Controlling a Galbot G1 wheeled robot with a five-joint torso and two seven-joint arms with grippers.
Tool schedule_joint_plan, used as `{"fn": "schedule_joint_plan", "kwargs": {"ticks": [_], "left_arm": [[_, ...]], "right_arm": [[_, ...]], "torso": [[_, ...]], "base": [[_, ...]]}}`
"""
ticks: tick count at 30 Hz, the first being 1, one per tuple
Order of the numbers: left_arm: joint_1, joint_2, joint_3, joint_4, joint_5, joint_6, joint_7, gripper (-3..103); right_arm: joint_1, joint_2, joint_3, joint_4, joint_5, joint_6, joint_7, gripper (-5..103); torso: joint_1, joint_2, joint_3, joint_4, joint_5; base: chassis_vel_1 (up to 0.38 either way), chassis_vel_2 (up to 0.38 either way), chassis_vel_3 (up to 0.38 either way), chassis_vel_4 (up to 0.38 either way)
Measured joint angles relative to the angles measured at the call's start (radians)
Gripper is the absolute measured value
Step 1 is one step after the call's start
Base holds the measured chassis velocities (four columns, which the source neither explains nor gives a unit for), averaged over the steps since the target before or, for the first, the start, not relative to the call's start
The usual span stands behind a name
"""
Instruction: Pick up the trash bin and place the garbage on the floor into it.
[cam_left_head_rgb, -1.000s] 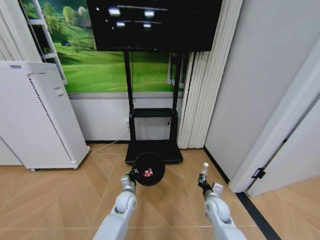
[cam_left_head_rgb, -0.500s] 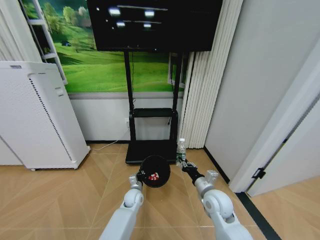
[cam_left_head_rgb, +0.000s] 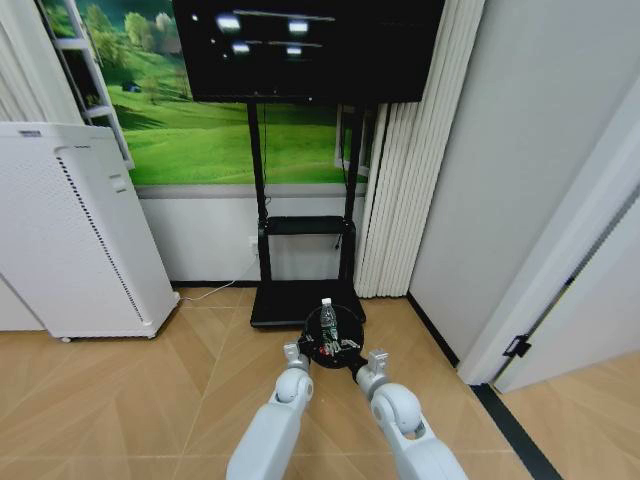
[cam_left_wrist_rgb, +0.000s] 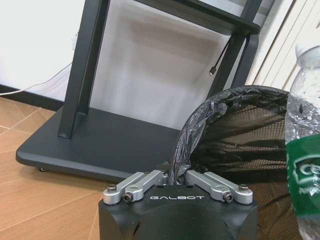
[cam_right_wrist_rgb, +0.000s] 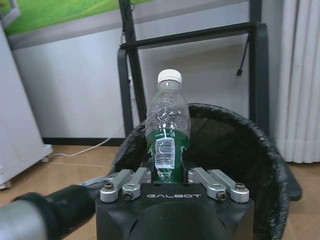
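The small black round mesh trash bin (cam_left_head_rgb: 330, 345), lined with a black plastic bag, is held off the floor in front of the black TV stand base (cam_left_head_rgb: 305, 303). The left gripper (cam_left_wrist_rgb: 177, 176) is clamped on the bin's left rim, one finger inside and one outside.

The right gripper (cam_right_wrist_rgb: 169, 176) is closed on the lower body of one clear plastic bottle (cam_right_wrist_rgb: 168, 131) with a green label and white cap. The bottle stands upright, directly above the bin's open mouth.

Step in hand: depositing the bottle. The next move probably calls for the right fingers to part so the bottle falls inside, while the left gripper holds the bin level.

Count: one bin, one bottle. Red-and-white material (cam_left_head_rgb: 314, 349) lies inside the bin; the number of pieces cannot be told.
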Motion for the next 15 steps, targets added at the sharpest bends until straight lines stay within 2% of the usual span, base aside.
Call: {"fn": "schedule_joint_plan", "kwargs": {"ticks": [1,2,3,4,7,8,11,12,13,15], "left_arm": [[0.0,0.0,0.0,0.0,0.0,0.0,0.0,3],[0.007,0.002,0.0,-0.01,0.002,0.001,0.0,3],[0.01,0.003,0.0,-0.015,0.003,0.002,-0.001,3],[0.01,0.003,0.0,-0.015,0.003,0.002,-0.001,3],[0.015,0.007,0.005,-0.026,0.006,0.003,-0.005,3],[0.015,0.007,0.005,-0.026,0.006,0.003,-0.005,3],[0.016,0.018,0.017,-0.041,0.005,0.008,-0.015,3],[0.016,0.018,0.017,-0.041,0.005,0.008,-0.015,3],[0.016,0.021,0.02,-0.043,0.005,0.008,-0.017,3],[0.015,0.023,0.021,-0.043,0.006,0.008,-0.018,3]], "right_arm": [[0.0,0.0,0.0,0.0,0.0,0.0,0.0,21],[0.01,0.004,-0.001,-0.017,-0.007,0.004,0.016,32],[0.015,0.006,-0.001,-0.029,-0.015,0.008,0.021,37],[0.015,0.006,-0.001,-0.029,-0.015,0.008,0.021,37],[0.024,0.009,0.004,-0.053,-0.04,0.026,0.025,54],[0.024,0.009,0.004,-0.053,-0.04,0.026,0.025,54],[0.023,0.009,0.012,-0.06,-0.044,0.035,0.025,71],[0.023,0.009,0.012,-0.06,-0.044,0.035,0.025,71],[0.021,0.009,0.018,-0.063,-0.05,0.043,0.025,77],[0.02,0.011,0.026,-0.066,-0.059,0.054,0.026,77]], "torso": [[0.0,0.0,0.0,0.0,0.0],[0.0,0.0,0.0,0.0,0.0],[0.0,0.0,0.0,0.0001,0.0],[0.0,0.0,0.0,0.0001,0.0],[0.0,0.0,0.0,0.0001,0.0],[0.0,0.0,0.0,0.0001,0.0],[0.0,0.0,0.0,0.0001,-0.0001],[0.0,0.0,0.0,0.0001,-0.0001],[0.0,0.0,0.0,0.0,0.0],[0.0,0.0,0.0,0.0,0.0]], "base": [[0.0,0.0,0.0,0.0],[0.0,0.0,0.0,0.0],[0.0,0.0,0.0,0.0],[0.0,0.0,0.0,0.0],[0.0,0.0,0.0,0.0],[0.0,0.0,0.0,0.0],[0.0,0.0,0.0,0.0],[0.0,0.0,0.0,0.0],[0.0,0.0,0.0,0.0],[0.0,0.0,0.0,0.0]]}}
